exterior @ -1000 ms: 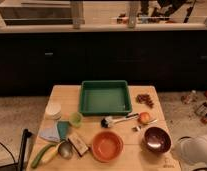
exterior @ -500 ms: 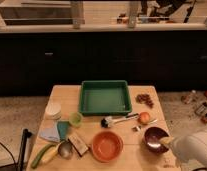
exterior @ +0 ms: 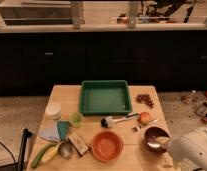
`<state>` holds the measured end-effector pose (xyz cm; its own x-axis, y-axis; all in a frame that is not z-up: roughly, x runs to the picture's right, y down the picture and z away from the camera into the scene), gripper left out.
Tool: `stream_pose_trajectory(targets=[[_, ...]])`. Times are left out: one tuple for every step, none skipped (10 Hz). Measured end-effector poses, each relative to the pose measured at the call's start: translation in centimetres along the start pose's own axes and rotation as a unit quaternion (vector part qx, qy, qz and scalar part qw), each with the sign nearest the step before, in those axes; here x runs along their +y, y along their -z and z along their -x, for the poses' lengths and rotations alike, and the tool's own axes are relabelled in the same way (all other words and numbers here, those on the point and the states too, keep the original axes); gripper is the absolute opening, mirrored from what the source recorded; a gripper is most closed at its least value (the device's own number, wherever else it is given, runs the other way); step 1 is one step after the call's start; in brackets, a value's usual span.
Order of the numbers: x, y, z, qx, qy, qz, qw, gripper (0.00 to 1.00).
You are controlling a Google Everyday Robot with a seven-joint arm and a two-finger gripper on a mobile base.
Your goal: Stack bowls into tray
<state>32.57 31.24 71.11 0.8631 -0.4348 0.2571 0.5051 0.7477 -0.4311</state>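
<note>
The green tray (exterior: 104,98) lies at the back middle of the wooden table, with nothing in it. The orange bowl (exterior: 107,146) sits near the front edge, in front of the tray. The dark maroon bowl (exterior: 154,135) sits at the front right. My white arm comes in from the lower right corner, and my gripper (exterior: 163,144) is at the maroon bowl's front right rim, covering part of it.
A white round container (exterior: 53,110) and a lime-green cup (exterior: 75,119) stand left of the tray. A brush (exterior: 117,120), an orange fruit (exterior: 144,117) and a brown cluster (exterior: 144,99) lie to the right. A cloth (exterior: 56,131), a spoon (exterior: 65,149), a small box (exterior: 78,143) and a banana (exterior: 43,154) lie at the front left.
My arm has come further in from the lower right and now reaches the maroon bowl's rim. The bowls and tray have not moved.
</note>
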Motion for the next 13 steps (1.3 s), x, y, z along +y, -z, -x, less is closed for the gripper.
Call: stream_pose_trajectory(targets=[[-0.3, -0.4, -0.1, 0.000, 0.000, 0.002, 1.0000, 0.78], [-0.4, -0.8, -0.2, 0.000, 0.001, 0.006, 1.0000, 0.73], [-0.7, -1.2, -0.3, 0.001, 0.001, 0.009, 1.0000, 0.61], [-0.8, -1.4, -0.4, 0.002, 0.001, 0.011, 0.9999, 0.50], [-0.9, -1.5, -0.5, 0.002, 0.000, 0.012, 0.9999, 0.41], [-1.1, -1.5, -0.6, 0.002, 0.000, 0.012, 0.9999, 0.29], [-1.0, -1.5, -0.7, 0.002, -0.001, 0.014, 0.9999, 0.18], [-1.0, -1.5, -0.8, 0.001, -0.003, 0.014, 0.9999, 0.10], [-1.0, -1.6, -0.7, -0.001, -0.005, 0.012, 0.9999, 0.02], [-1.0, -1.7, -0.7, -0.004, -0.004, 0.011, 0.9999, 0.00], [-1.1, -1.7, -0.6, -0.006, -0.003, 0.008, 0.9999, 0.00], [-1.2, -1.7, -0.4, -0.009, -0.002, 0.007, 0.9999, 0.00], [-1.2, -1.7, -0.2, -0.011, -0.002, 0.004, 0.9999, 0.00]])
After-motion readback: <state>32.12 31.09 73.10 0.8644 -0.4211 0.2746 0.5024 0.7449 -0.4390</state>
